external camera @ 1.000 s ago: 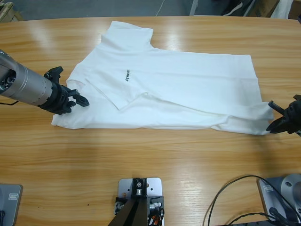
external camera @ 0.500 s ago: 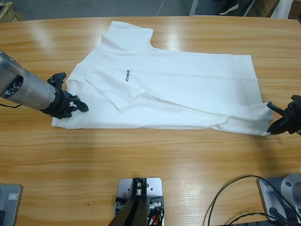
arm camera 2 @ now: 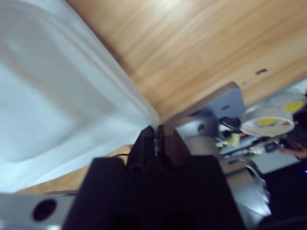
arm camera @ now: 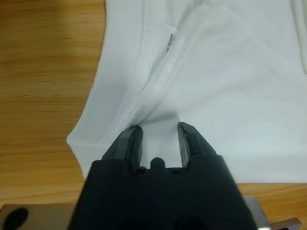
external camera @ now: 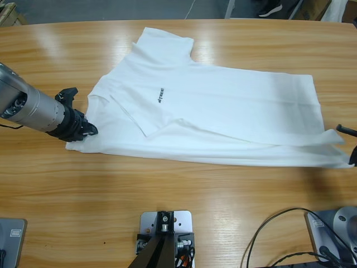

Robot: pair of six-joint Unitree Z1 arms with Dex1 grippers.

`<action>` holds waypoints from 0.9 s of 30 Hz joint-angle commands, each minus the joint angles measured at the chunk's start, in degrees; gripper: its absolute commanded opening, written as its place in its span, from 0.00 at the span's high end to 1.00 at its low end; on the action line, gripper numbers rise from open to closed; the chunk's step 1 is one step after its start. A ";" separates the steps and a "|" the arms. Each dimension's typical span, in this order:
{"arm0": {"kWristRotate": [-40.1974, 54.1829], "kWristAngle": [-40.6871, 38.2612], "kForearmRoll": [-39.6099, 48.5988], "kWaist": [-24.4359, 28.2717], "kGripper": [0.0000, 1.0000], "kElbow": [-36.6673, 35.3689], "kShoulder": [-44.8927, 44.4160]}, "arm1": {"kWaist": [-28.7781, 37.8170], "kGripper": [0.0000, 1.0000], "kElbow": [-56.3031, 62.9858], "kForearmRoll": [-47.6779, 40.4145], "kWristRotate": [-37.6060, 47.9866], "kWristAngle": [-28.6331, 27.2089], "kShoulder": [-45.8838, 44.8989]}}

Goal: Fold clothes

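We've got a chunky silver-grey left arm [external camera: 28, 106] with a round ribbed body, ending in a black gripper [external camera: 78, 125]. Wrist views show matte black blocky housings with short wedge-shaped jaws.

Between the shirt and the metal stand and grey arm bases on the near side, the table [external camera: 184, 195] is bare wood across its width, so I have a free lane there, apart from the black cable [external camera: 273, 223] looping in at the near right. The T-shirt [external camera: 223, 111] lies nearly across the table's middle, with only a thin bare strip along the far edge. Both ends are blocked: left gripper [external camera: 83, 129] at the shirt's left corner, right gripper [external camera: 351, 146] pinching its right corner at the frame edge.
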 commanded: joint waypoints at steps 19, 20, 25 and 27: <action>1.48 0.91 -0.71 1.51 0.60 0.74 -8.47 | 26.91 0.01 -7.00 -12.59 -32.38 8.30 -17.69; 1.46 0.89 -0.70 1.51 0.60 0.92 -8.52 | 29.97 0.01 -6.75 -15.03 -37.84 6.91 -17.13; 1.46 0.63 -0.29 1.51 0.58 2.24 -9.93 | 39.89 0.11 -8.44 -21.06 -53.19 3.15 -7.67; 1.97 0.05 0.01 1.51 0.25 2.10 -10.72 | 43.82 0.12 -8.49 -24.17 -53.43 3.22 -5.07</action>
